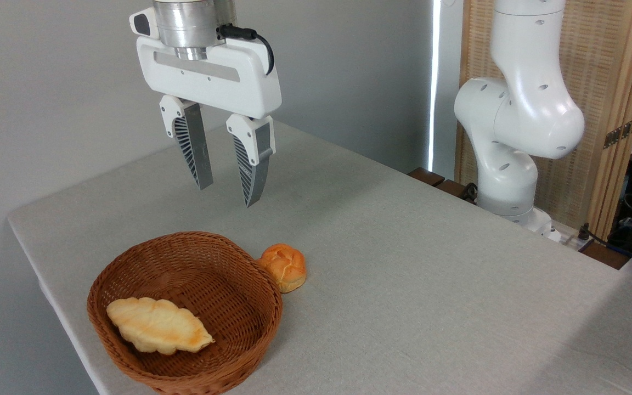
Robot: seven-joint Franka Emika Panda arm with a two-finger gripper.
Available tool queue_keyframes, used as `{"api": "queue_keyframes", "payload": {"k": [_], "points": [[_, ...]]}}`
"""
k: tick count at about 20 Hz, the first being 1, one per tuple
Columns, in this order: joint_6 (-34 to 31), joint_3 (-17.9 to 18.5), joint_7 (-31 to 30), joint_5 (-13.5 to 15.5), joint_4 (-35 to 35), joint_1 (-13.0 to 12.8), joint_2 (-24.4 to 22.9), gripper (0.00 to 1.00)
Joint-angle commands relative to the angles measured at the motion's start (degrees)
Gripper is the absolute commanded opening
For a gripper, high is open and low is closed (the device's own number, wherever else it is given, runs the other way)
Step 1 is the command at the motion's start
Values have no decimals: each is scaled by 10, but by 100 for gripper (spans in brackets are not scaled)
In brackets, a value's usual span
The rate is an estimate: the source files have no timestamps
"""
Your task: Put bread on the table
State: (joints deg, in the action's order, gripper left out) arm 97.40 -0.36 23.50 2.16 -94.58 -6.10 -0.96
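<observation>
Nearest, bread (157,325): long, leaf-shaped, pale yellow with toasted patches, lying flat on the floor of the wicker basket (239,269), towards its front-left wall, one pointed end towards the middle. Not yet lifted; nothing in contact with it but the basket. Just beyond the basket's right rim, small round bun (285,266), resting on the cloth and touching or very nearly touching the weave; exact contact not resolvable from this angle. Not the object of the task.

Farther back and well above, gripper (227,196), pointing down, empty, jaws spread apart with clear daylight between the two ribbed fingers (192,148). Positioned over the cloth behind the basket's far rim rather than directly over the loaf, though depth hard to judge from a single view. Beyond and to the right, arm base and lower joints (513,137) at the far table edge, cables alongside.

Table (404,263): broad expanse of bare grey-beige cloth to the right of the basket, available as a set-down area.

Progress, judged from the layout: essentially at the start. Remaining: bringing the gripper forward and down into the basket, closing on the loaf, lifting clear of the rim, carrying sideways, releasing on the cloth. None of these steps evidently complete.
</observation>
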Motion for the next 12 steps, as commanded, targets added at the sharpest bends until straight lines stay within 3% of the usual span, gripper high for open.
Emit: {"api": "queue_keyframes", "payload": {"k": [1,4,12], "points": [[0,-3,2,14,3,1,5,100],[15,-3,1,27,2,1,9,100],[99,-5,29,24,0,0,30,100]]}}
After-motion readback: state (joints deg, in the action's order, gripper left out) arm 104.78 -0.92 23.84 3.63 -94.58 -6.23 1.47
